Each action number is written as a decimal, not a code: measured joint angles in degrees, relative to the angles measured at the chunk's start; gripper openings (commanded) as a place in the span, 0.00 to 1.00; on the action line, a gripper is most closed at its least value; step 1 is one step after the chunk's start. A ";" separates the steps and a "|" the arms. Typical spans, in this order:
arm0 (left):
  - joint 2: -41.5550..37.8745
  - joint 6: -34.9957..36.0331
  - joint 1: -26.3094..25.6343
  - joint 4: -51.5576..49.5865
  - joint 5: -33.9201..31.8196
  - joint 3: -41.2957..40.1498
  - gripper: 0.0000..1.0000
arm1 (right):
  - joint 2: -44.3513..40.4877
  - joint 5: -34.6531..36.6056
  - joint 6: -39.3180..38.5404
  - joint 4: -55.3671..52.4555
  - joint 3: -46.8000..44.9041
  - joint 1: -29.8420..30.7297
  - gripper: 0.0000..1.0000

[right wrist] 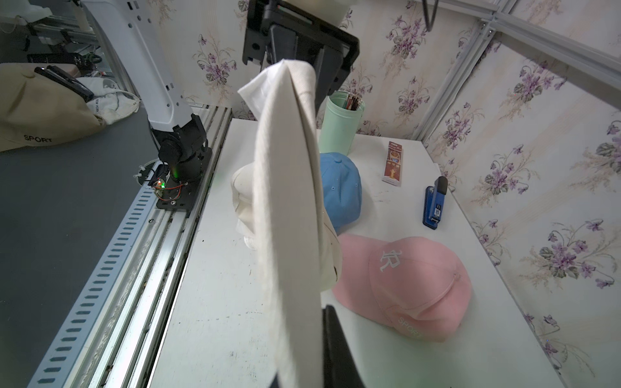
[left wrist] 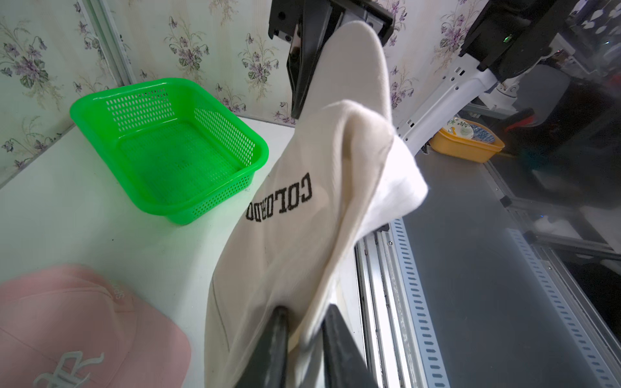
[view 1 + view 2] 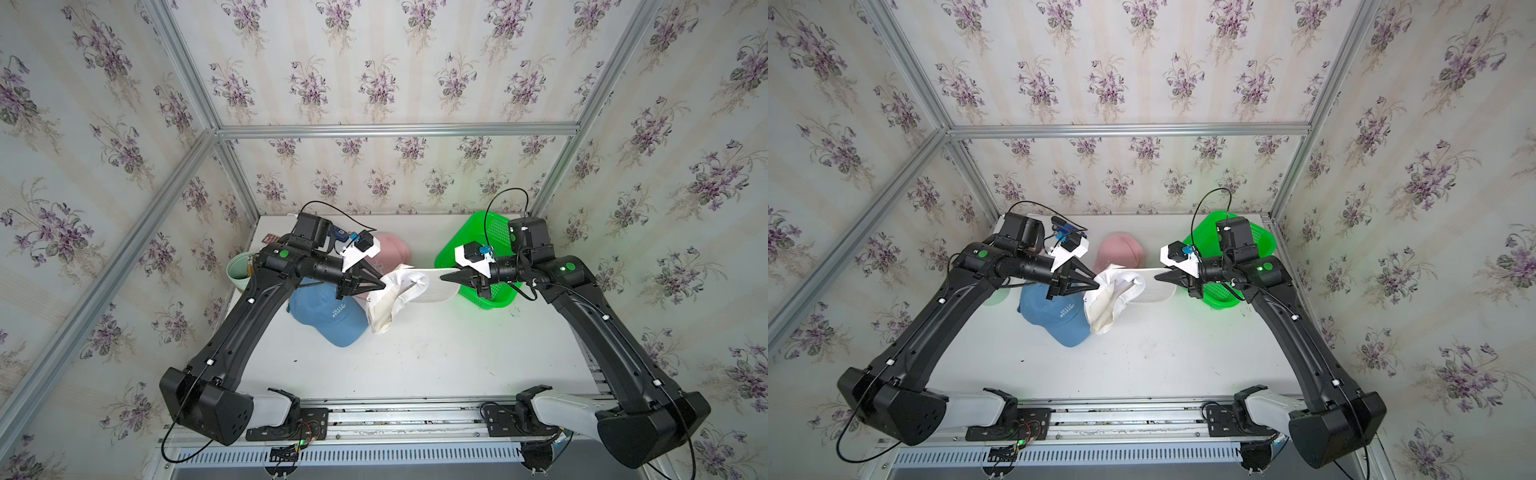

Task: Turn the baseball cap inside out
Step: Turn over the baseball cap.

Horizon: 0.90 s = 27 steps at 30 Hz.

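Hanging above the worktop [image 3: 415, 361], the cream cap [image 3: 399, 297] is clamped at its crown by the left fingers [image 3: 379, 285] and at its brim by the right fingers [image 3: 455, 277], lettering outward, inversion seemingly barely begun.

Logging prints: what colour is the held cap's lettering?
Black, on the cream cap; clearest in the left wrist view.

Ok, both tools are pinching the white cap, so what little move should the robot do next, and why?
Probably the left tool should gently pull its pinch of cloth away from the right tool. Both are shut on the white cap, which is stretched between them. The right one has the stiff brim and the left has the soft crown. Pulling should start the crown flipping.
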 measured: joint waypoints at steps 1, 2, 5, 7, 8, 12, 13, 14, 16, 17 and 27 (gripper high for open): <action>-0.09 -0.79 0.00 0.35 -1.22 -0.24 0.15 | 0.61 0.94 1.05 0.35 0.33 0.00 0.00; -0.20 -1.81 -0.02 0.96 -2.45 -0.48 0.14 | 1.27 1.81 2.29 0.70 0.68 0.00 0.00; -1.03 -6.05 -0.09 4.74 -8.13 -1.68 0.08 | 2.80 5.01 6.93 2.29 1.27 0.00 0.00; -2.10 -9.22 -0.11 8.28 -13.29 -2.80 0.00 | 3.15 7.58 10.82 3.87 1.18 0.00 0.00; -2.54 -10.25 -0.13 9.73 -15.02 -3.17 0.00 | 3.13 8.52 12.39 4.70 0.94 0.02 0.00; -4.24 -15.67 -0.83 16.15 -24.28 -4.28 0.00 | 2.25 12.44 20.26 8.39 -0.87 0.11 0.00; -4.28 -16.72 -1.25 17.51 -26.36 -4.31 0.00 | 1.92 12.94 21.94 9.46 -1.33 0.11 0.00; -4.28 -17.49 -1.68 18.58 -28.17 -4.37 0.00 | 1.57 13.27 23.37 10.29 -1.79 0.15 0.00; -4.20 -19.17 -3.23 20.90 -32.94 -4.68 0.00 | 0.76 14.19 27.06 12.35 -2.82 0.31 0.00; -4.07 -19.93 -4.17 21.86 -35.32 -4.81 0.00 | 0.55 14.58 29.00 13.18 -3.10 0.44 0.00; -0.92 -29.20 -15.26 41.46 -74.99 -10.40 0.00 | 0.33 21.57 48.76 20.04 -4.52 5.64 0.00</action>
